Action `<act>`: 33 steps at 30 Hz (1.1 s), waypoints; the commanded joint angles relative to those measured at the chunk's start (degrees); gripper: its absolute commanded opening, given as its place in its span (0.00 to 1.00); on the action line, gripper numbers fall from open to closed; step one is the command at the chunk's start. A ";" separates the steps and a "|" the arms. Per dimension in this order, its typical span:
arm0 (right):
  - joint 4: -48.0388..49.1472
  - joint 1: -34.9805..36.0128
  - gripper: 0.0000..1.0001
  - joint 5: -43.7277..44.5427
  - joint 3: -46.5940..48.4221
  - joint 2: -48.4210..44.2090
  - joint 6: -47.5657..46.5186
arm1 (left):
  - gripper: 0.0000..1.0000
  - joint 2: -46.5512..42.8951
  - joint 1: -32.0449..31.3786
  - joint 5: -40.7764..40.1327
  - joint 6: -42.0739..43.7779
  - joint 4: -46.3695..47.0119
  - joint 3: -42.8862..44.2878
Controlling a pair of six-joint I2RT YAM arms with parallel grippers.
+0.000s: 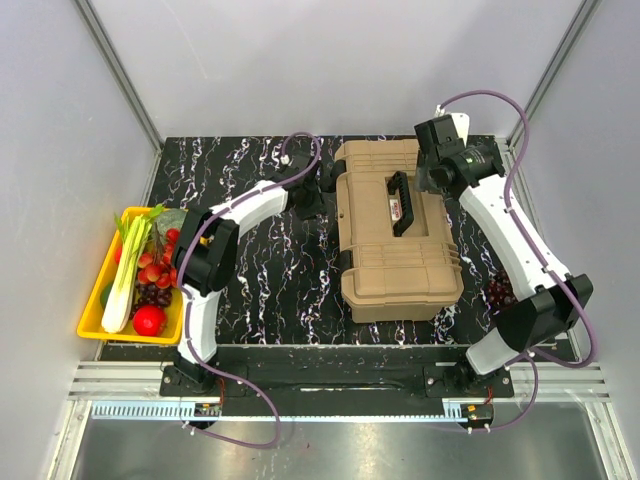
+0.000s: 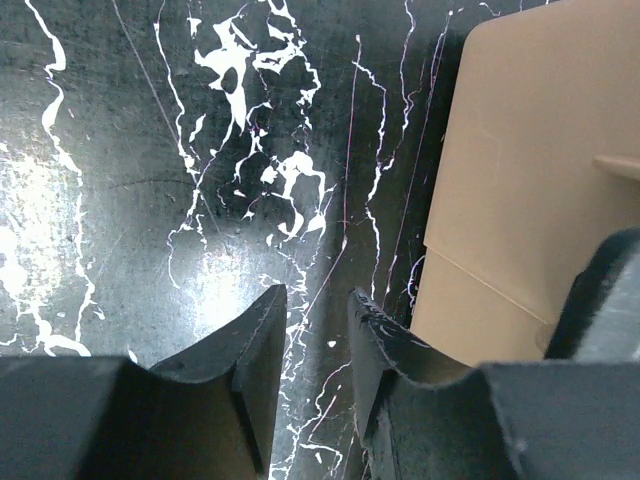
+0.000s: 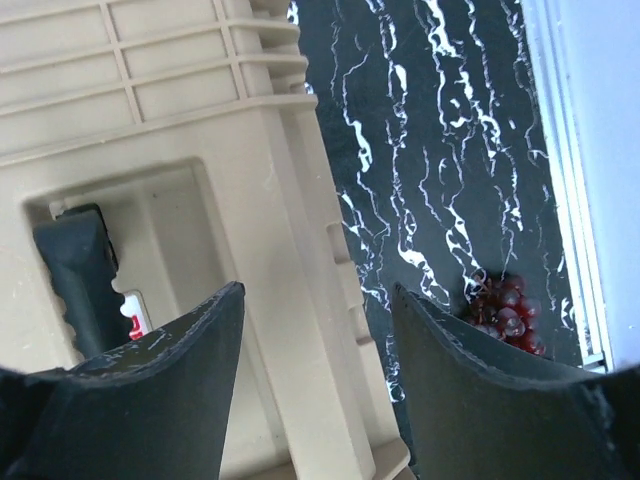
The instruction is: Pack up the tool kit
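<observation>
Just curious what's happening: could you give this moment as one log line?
tan plastic toolbox: closed | left gripper: slightly open, empty, beside toolbox | right gripper: open, over toolbox edge

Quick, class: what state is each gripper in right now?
Left gripper: open by a narrow gap, holding nothing.
Right gripper: open wide, empty, over the edge of the tan plastic toolbox.

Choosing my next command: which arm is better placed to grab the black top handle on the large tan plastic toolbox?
Right, likely. The right fingers are open over the toolbox lid near the handle; the left fingers point at the black marbled table beside the toolbox's wall.
</observation>
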 commanded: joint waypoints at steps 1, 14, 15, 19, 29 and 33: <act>0.92 -1.31 0.66 -5.29 -2.16 -3.57 1.29 | 0.35 -0.68 0.30 1.39 2.20 0.37 2.54; -0.04 -4.04 0.67 -12.15 -5.77 -4.19 0.86 | 0.36 -1.55 2.32 -4.50 6.50 -3.41 4.83; -0.21 -4.04 0.67 -12.59 -5.94 -4.02 0.77 | 0.36 -1.47 2.67 -4.85 7.11 -4.02 5.53; -1.53 -4.13 0.67 -13.82 -6.38 -2.79 0.68 | 0.38 0.02 3.11 -5.03 9.93 -7.01 11.49; -1.80 -4.31 0.65 -15.76 -7.87 -1.38 0.41 | 0.38 7.58 3.11 -3.18 11.78 -13.16 23.90; -1.18 -4.39 0.65 -16.20 -8.84 -1.03 0.50 | 0.37 8.81 2.76 -2.48 11.69 -12.91 24.60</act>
